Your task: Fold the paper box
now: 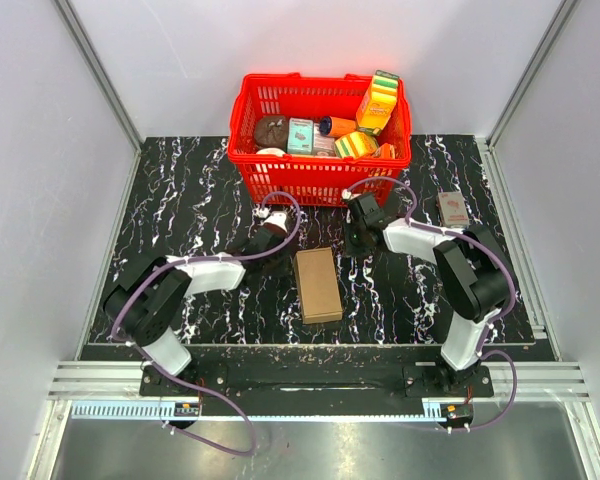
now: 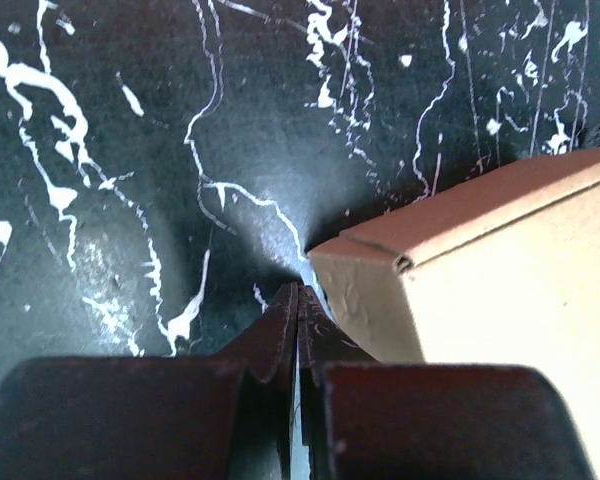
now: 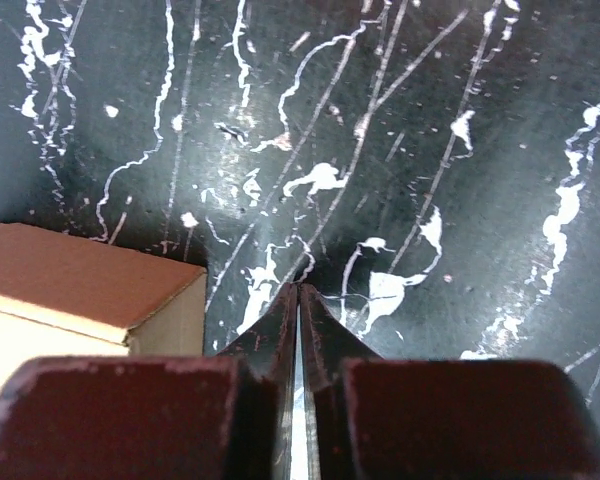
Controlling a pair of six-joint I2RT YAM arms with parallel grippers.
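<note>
You had the paper box (image 1: 317, 285) lying flat on the desk (image 1: 190, 190), midway between the two arms, its long side running away from the bases. It looked closed up as a shallow brown box with the lid down, so I judge the folding was done or very nearly so. Your left claw (image 2: 298, 292) sat low over the desk at the box's far left corner, tips pressed together with nothing between them (so near the cardboard that I cannot tell whether it brushed it). The right claw (image 3: 297, 290) sat off the far right corner, likewise together and empty, just beside the box but apart from it. That flanking reads as a stand-off, leaving the flaps unpulled. The red basket (image 1: 310, 180) stood beyond, and a small packet (image 1: 451, 208) lay well apart at the right.
</note>
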